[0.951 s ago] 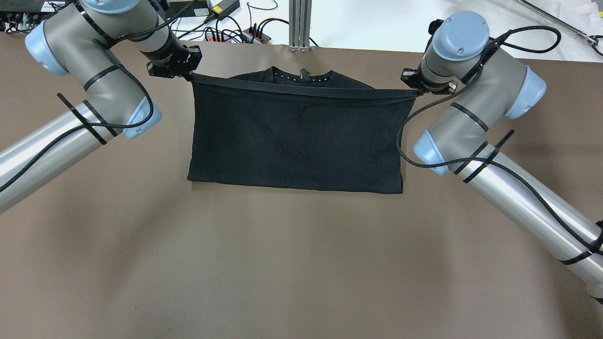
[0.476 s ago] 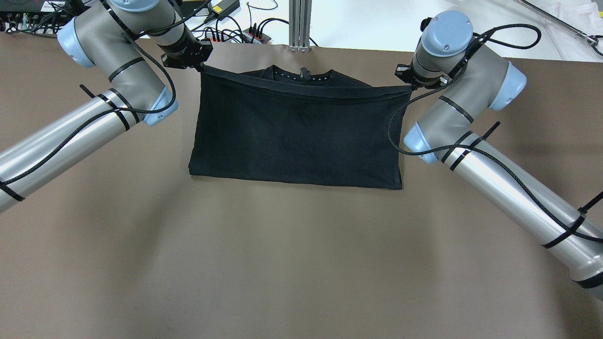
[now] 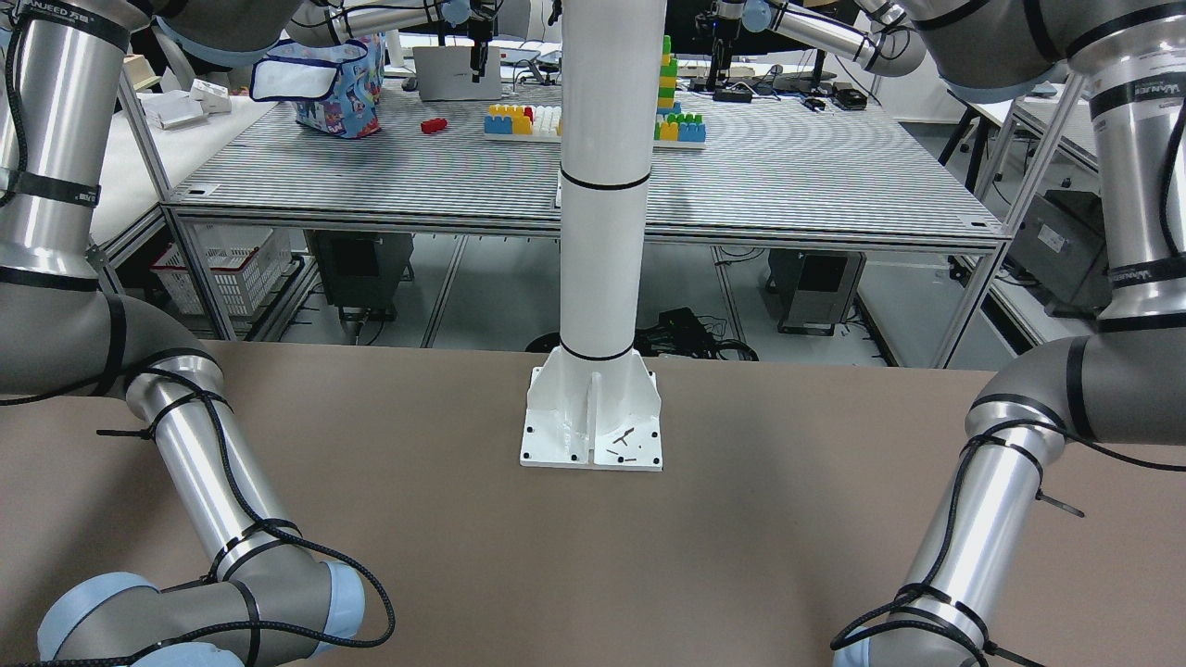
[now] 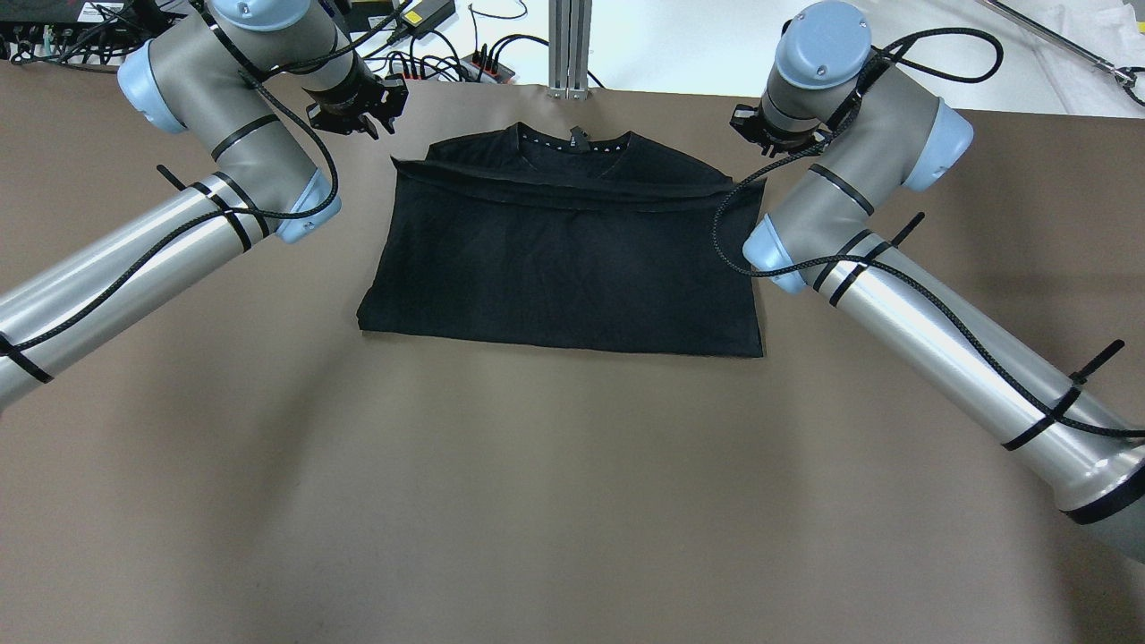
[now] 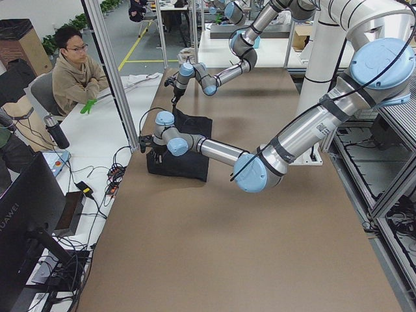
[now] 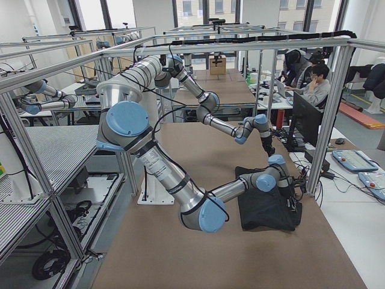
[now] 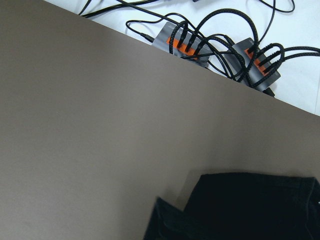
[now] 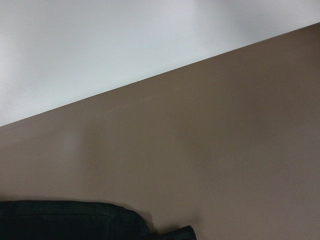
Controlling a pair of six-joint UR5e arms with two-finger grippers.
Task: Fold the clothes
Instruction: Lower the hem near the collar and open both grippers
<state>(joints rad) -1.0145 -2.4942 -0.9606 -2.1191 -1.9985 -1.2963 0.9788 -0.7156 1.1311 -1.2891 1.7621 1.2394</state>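
Brown covering lay over the whole table [image 4: 572, 501]. Behind it, in the front-facing view, a white basket [image 3: 222, 273] stood under a grated bench and a blue patterned bag [image 3: 324, 83] stood on top; what either held could not be told. From overhead, the left gripper [image 4: 383, 123] hung with its fingers apart, just beside the far left corner of the black T-shirt [image 4: 564, 268], not touching it. The T-shirt lay flat at the middle of the table's far side, folded, its hem laid across below the neckline. Just beside its far right corner hung the right gripper [image 4: 750, 130], mostly hidden by its own wrist; whether it was spread or closed could not be told. The front-facing view caught arm elbows and the white pillar [image 3: 598, 232]. The left wrist camera showed two cable hubs [image 7: 185, 42] with orange sockets past the table's edge.
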